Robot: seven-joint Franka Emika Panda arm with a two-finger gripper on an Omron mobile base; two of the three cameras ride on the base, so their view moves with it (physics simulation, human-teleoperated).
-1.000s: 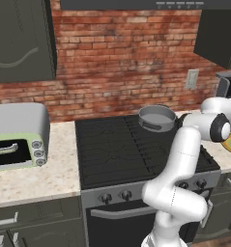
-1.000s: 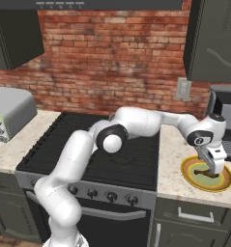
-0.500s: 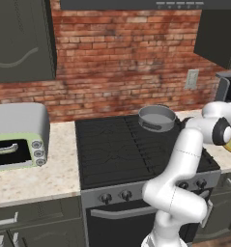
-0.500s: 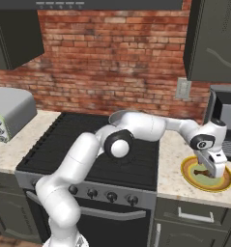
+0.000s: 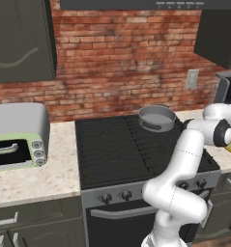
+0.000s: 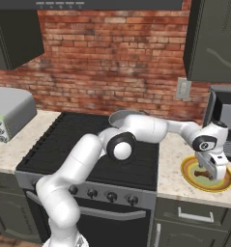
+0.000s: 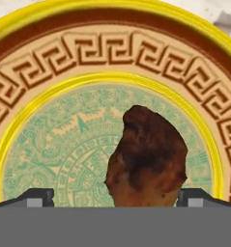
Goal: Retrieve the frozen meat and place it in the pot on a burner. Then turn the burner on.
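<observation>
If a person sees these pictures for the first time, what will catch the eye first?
First, the white arm stretched over the cooktop to the right counter, its open gripper low over the yellow-green plate. In the hand view, the frozen meat lies on that plate between the fingertips. Behind, the grey pot stands on a rear burner before the red brick wall.

The frozen meat [image 7: 148, 159] is seen on the plate [image 6: 206, 175] at the frame's lower right, the pot [image 5: 157, 117] on the cooktop [image 5: 112, 154] at centre.
</observation>
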